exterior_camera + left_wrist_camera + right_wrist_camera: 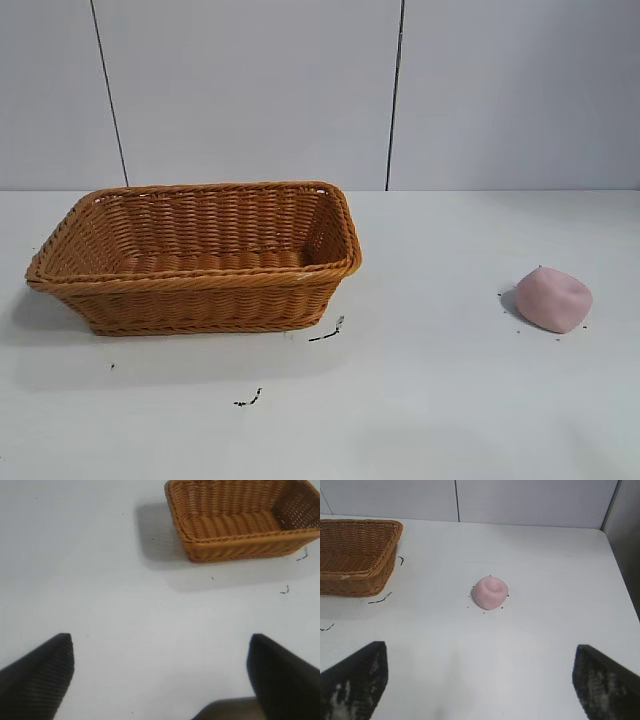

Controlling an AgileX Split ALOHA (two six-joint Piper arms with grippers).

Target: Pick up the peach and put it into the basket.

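The pale-pink peach (553, 299) lies on the white table at the right, well apart from the orange-brown wicker basket (200, 285) at the left. Neither arm shows in the exterior view. In the right wrist view the peach (490, 593) sits ahead of my right gripper (480, 650), which is open wide with only bare table between its dark fingertips (362, 672); the basket (365, 565) is off to one side. My left gripper (160, 640) is also open and holds nothing, with the basket (235, 545) some way ahead of it. The basket looks empty.
Small black marks (325, 333) and specks (248, 399) lie on the table in front of the basket, and tiny dots ring the peach. A grey panelled wall (320, 90) stands behind the table. The table's edge (620, 575) is well away from the peach in the right wrist view.
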